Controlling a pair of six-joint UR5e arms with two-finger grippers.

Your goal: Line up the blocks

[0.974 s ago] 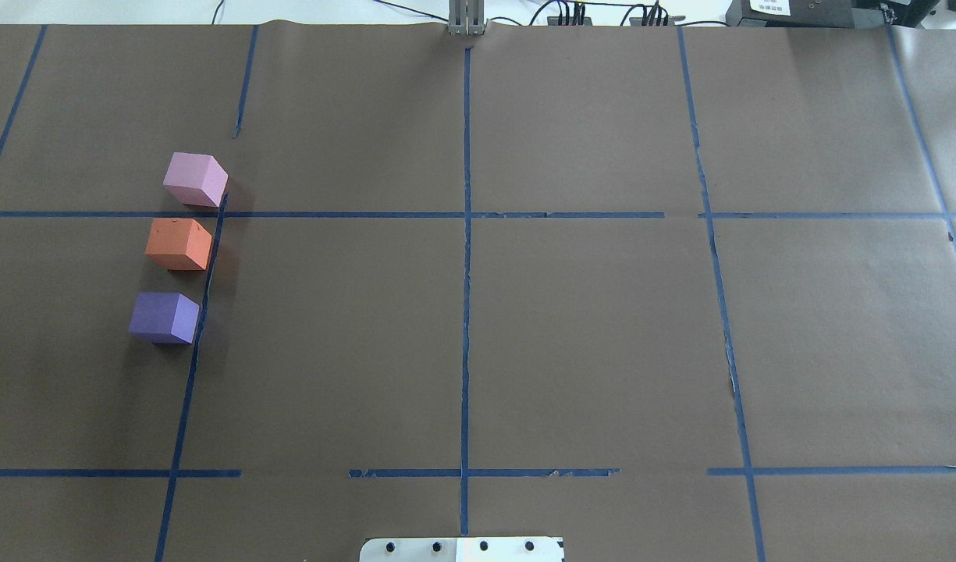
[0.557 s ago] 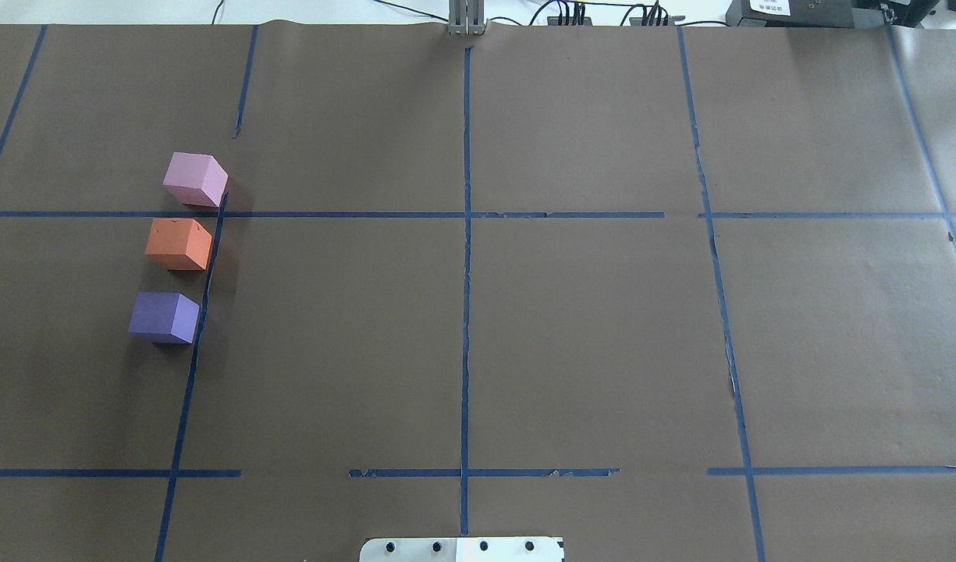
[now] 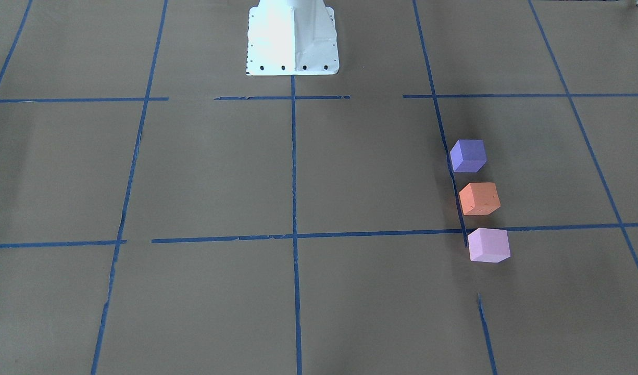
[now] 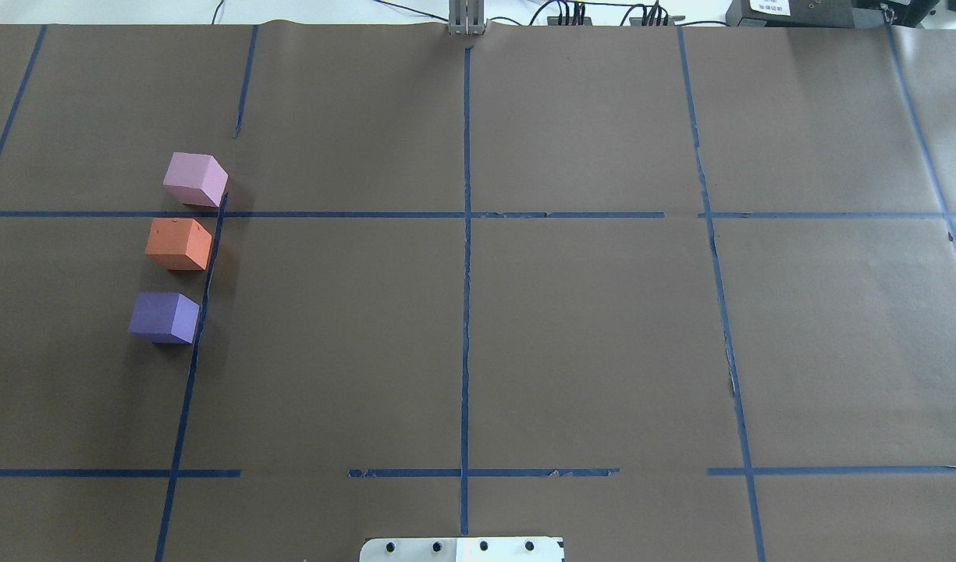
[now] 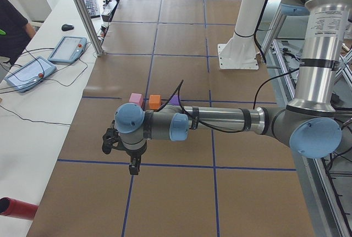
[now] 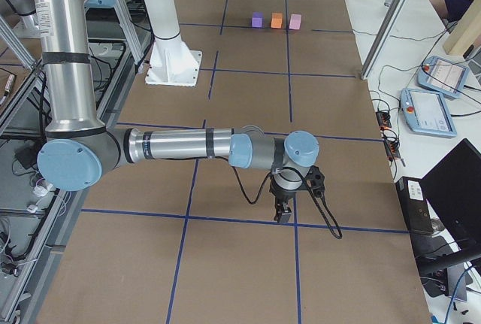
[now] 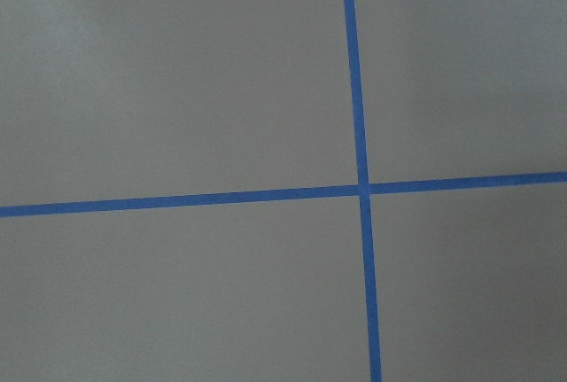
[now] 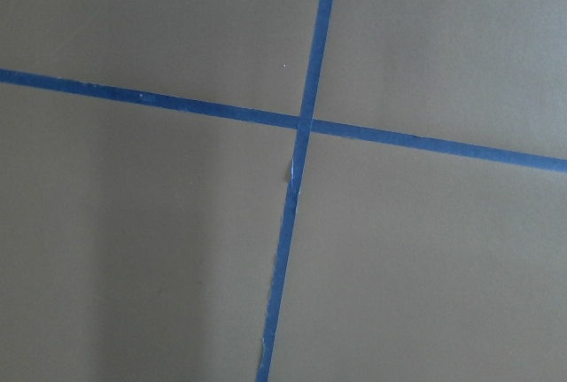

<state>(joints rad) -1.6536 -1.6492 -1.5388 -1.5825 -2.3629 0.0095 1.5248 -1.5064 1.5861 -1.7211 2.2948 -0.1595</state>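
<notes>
Three blocks (image 4: pixel 179 245) aligned beside tape line (image 4: pixel 185 390)

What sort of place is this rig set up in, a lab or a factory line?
Most likely a robotics lab workcell: brown paper table cover gridded with blue tape, teach pendants on the side bench.

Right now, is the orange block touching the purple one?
Apart. The overhead view shows a strip of bare brown paper between the orange block and the purple block.

Silver arms (image 5: pixel 220 119), pale-blue joint caps (image 5: pixel 129 119)
</notes>
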